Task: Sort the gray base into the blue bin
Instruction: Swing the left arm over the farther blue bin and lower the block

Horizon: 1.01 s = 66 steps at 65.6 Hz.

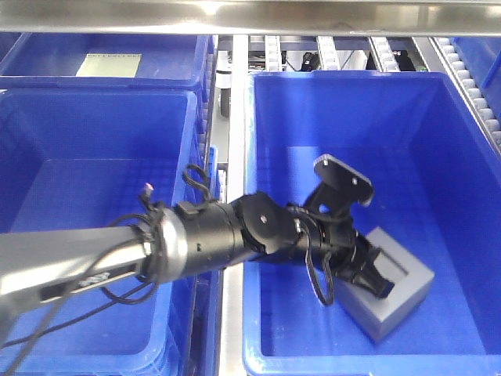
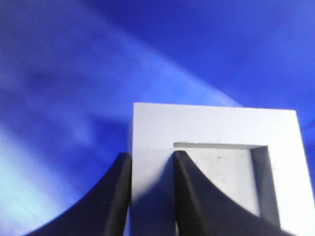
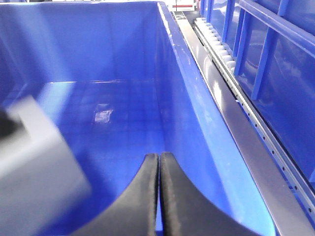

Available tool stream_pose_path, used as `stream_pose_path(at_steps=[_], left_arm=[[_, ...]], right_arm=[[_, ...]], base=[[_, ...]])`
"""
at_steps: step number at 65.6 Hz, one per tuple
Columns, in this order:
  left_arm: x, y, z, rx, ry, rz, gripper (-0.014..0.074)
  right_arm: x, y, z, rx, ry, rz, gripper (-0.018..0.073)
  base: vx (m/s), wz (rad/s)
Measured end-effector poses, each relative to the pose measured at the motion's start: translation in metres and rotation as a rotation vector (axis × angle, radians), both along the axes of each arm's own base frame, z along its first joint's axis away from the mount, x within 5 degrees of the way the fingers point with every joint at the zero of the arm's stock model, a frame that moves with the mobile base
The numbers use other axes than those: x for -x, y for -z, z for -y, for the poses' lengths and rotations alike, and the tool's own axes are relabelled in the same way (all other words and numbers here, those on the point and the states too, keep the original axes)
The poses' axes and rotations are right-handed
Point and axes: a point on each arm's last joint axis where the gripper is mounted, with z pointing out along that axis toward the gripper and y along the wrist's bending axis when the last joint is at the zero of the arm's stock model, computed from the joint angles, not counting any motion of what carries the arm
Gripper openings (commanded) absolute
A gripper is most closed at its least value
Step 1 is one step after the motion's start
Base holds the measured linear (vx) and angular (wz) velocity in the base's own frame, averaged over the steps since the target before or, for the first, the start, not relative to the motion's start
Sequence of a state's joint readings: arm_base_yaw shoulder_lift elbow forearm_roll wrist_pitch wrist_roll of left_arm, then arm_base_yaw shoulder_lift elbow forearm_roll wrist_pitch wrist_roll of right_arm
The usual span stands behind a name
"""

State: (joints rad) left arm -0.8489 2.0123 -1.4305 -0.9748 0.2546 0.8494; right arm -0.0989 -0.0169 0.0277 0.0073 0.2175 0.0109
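Observation:
The gray base [image 1: 395,291] is held tilted above the floor of the blue bin [image 1: 337,86] on the right. My left arm reaches into that bin from the left. The left gripper [image 1: 374,274] is shut on the gray base. In the left wrist view the left gripper [image 2: 151,156] straddles one wall of the gray base [image 2: 211,123], with one finger outside and the other in the recessed panel. My right gripper [image 3: 159,156] is shut on nothing, at the near side of the blue bin [image 3: 98,44]. The gray base [image 3: 34,167] shows blurred to its left.
A second blue crate [image 1: 78,196] stands to the left. Behind it is another crate with a pale sheet [image 1: 109,64]. A metal bar [image 1: 250,16] crosses the top. Roller tracks [image 1: 470,78] and a metal rail [image 3: 246,142] run along the bin's right side.

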Motion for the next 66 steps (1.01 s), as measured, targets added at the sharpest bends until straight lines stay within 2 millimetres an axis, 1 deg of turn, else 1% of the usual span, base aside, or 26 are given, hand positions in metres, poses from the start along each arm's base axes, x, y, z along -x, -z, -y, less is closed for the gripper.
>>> stream_pose_path(at_steps=[4,24,29,36,42,46,50,57,60,66], left_arm=[[0.0,0.004,0.001,-0.007,0.005,-0.009,0.0106],[0.0,0.008,0.002,-0.015,0.014,-0.02,0.026],[0.001,0.008,0.002,-0.016,0.018,-0.023,0.0275],[0.0,0.007,0.002,-0.014,0.018,-0.023,0.0272],[0.003,0.002,0.002,-0.006,0.033,-0.027,0.0272],[0.005,-0.005,0.001,0.003,0.047,-0.029,0.0259],[0.008,-0.012,0.0,0.011,0.064,-0.033,0.0222],[0.013,-0.028,-0.003,0.033,0.085,-0.023,0.007],[0.016,-0.035,-0.006,0.041,0.085,-0.014,-0.001],[0.021,-0.041,-0.013,0.045,0.075,-0.005,-0.0007]], right_arm=[[0.0,0.0,0.0,0.0,0.0,0.0,-0.0005],[0.0,0.0,0.0,0.0,0.0,0.0,-0.0005],[0.0,0.0,0.0,0.0,0.0,0.0,-0.0005],[0.0,0.0,0.0,0.0,0.0,0.0,-0.0005],[0.0,0.0,0.0,0.0,0.0,0.0,-0.0005],[0.0,0.0,0.0,0.0,0.0,0.0,-0.0005],[0.0,0.0,0.0,0.0,0.0,0.0,-0.0005],[0.0,0.0,0.0,0.0,0.0,0.0,-0.0005],[0.0,0.0,0.0,0.0,0.0,0.0,-0.0005],[0.0,0.0,0.0,0.0,0.0,0.0,-0.0005]], base=[[0.0,0.01],[0.0,0.01],[0.0,0.0],[0.0,0.0],[0.0,0.0],[0.0,0.0],[0.0,0.0],[0.0,0.0],[0.0,0.0],[0.0,0.0]])
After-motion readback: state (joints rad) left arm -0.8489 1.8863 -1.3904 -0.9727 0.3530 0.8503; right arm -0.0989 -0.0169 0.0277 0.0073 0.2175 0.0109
